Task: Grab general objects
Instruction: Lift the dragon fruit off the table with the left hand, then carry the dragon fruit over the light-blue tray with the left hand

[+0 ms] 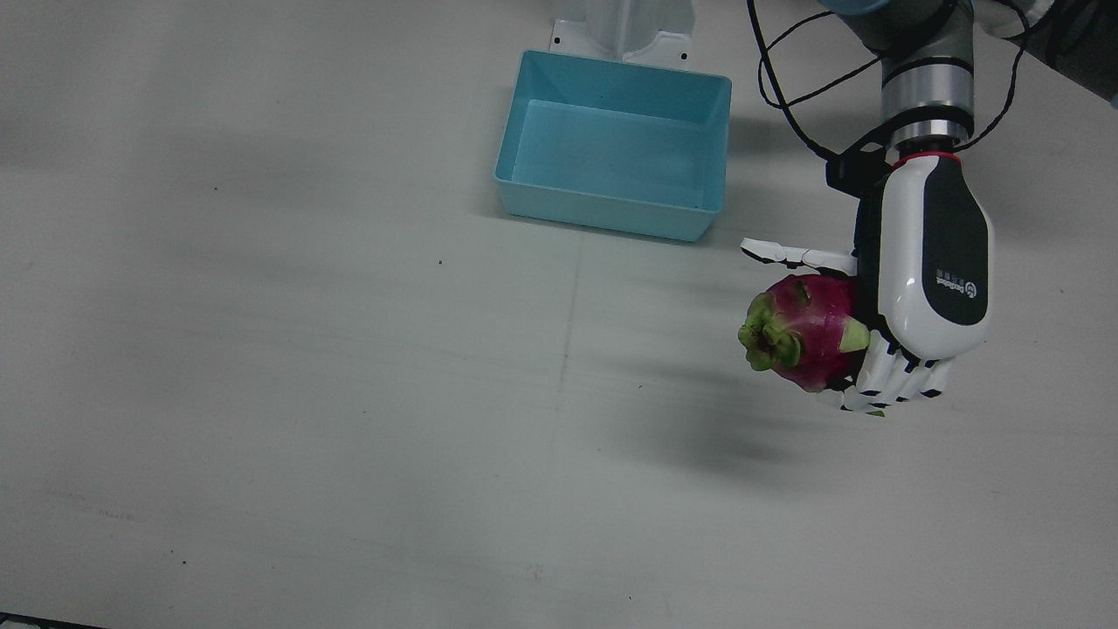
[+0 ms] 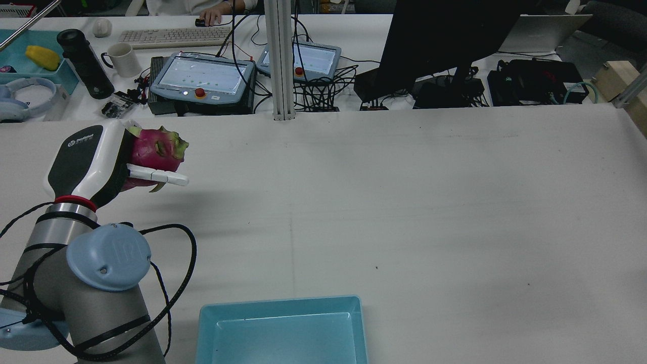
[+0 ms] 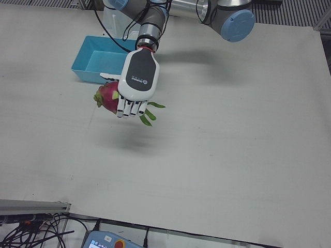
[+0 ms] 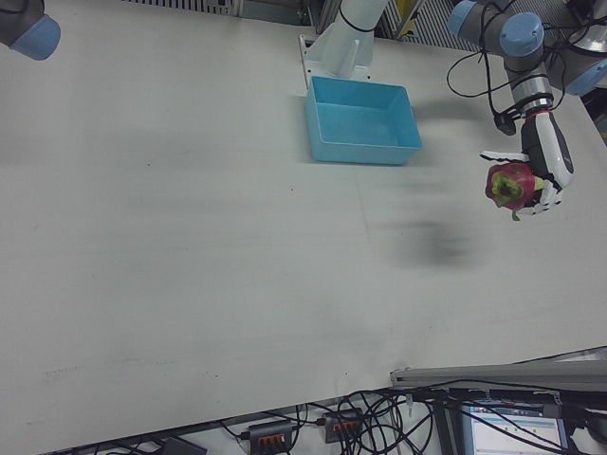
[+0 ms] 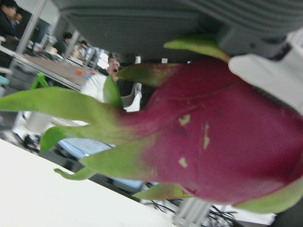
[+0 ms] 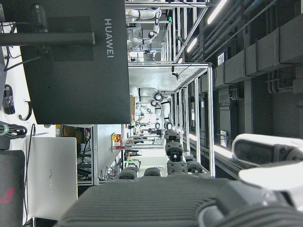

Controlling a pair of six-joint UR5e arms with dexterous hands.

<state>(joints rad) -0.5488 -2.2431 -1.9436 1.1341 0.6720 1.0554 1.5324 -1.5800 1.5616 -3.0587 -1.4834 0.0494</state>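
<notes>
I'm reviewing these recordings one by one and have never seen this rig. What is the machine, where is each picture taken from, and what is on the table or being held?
It is a station with two robot arms, each ending in a many-fingered hand, steered remotely by a person. The front view looks almost straight down; the rear view looks forward from behind the arms; two more views watch from the operators' side; one camera rides on each hand. The left hand is closed around a dragon fruit, pink with green scales, lifted above the white table: its shadow lies apart from it. A light blue bin sits empty near the arm pedestal. The right hand shows only in its own camera, pointed at the room; whether it is open I cannot tell.
</notes>
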